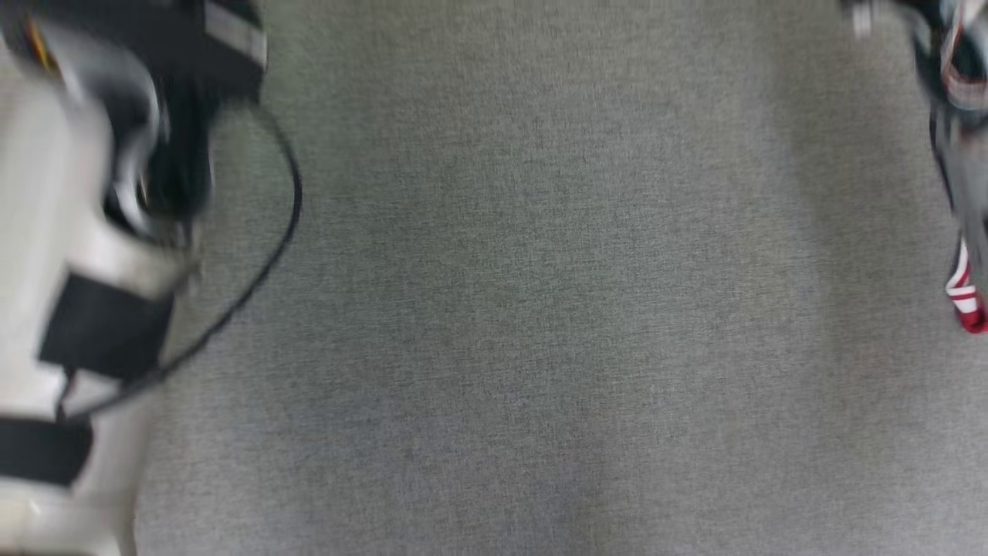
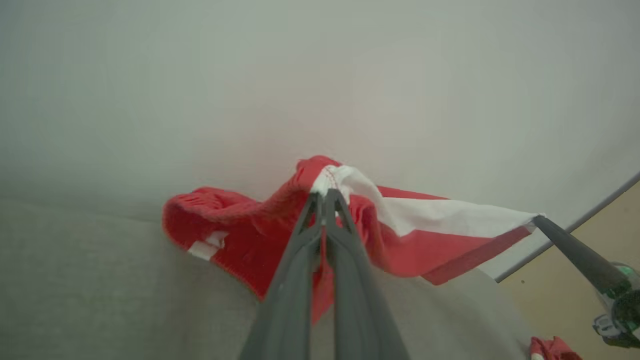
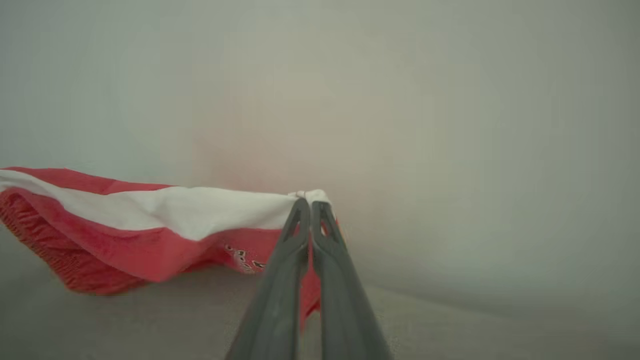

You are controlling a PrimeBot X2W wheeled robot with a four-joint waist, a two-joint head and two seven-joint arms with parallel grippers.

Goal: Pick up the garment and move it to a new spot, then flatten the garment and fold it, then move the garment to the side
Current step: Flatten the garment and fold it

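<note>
Since the left claw (image 2: 324,197) and right claw (image 3: 306,202) each pinch an edge of the red-and-white garment (image 2: 425,235), which hangs between them over the grey bench (image 1: 540,309), they should lower together with even tension so it lands flat.

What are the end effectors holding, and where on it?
The red-and-white garment: left end effector and right end effector each pinch its white band.

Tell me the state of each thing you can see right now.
garment: lifted, its white band stretched between both grippers, red part sagging below.
left gripper: shut on the garment's band.
right gripper: shut on the band's other end.
small red cloth: lying crumpled, apart from the garment.
</note>
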